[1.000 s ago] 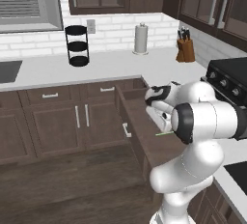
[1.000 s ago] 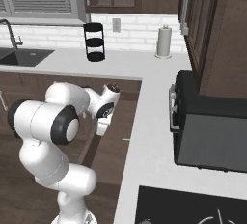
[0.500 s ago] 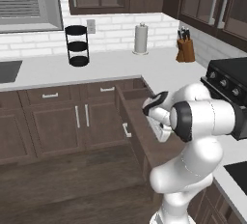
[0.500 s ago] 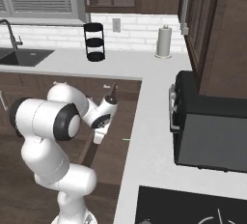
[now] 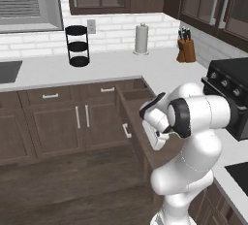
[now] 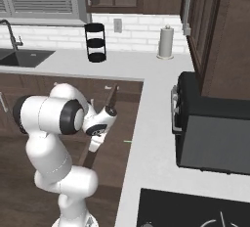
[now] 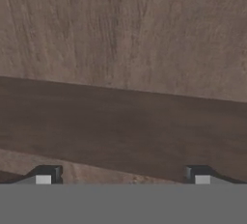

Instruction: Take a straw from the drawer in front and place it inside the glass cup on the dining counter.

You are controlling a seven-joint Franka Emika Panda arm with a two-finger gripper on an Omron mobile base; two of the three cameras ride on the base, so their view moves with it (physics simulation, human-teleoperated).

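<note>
Compared with a second ago, the hand is seen lower and tucked closer in over the open drawer (image 5: pixel 138 117), and the base views are framed the same, so the move is the arm's own. The gripper (image 5: pixel 156 139) is pointed down at the drawer's side, and in the right base view it (image 6: pixel 93 145) is hanging just above the dark wooden edge. The fingers (image 7: pixel 44 175) are spread about as wide as they go, with nothing held between them; only the two tips can be made out at the bottom of the hand view, well apart. Past them a dark-brown band of the drawer (image 7: pixel 120 121) is crossed by the view at a slight tilt, with lighter wood grain above it.

A tiny bright-green sliver of the straw (image 6: pixel 127 141) is spotted in the right base view, lying low in the drawer, near the white worktop (image 6: pixel 146 138) edge and to the right of the gripper, not touching it. Its full length can't really be made out.

On the worktop at the back, a black tiered stand (image 5: pixel 77 46), a paper towel roll (image 5: pixel 141 39) and a knife block (image 5: pixel 186 49) are lined up along the brick wall.
</note>
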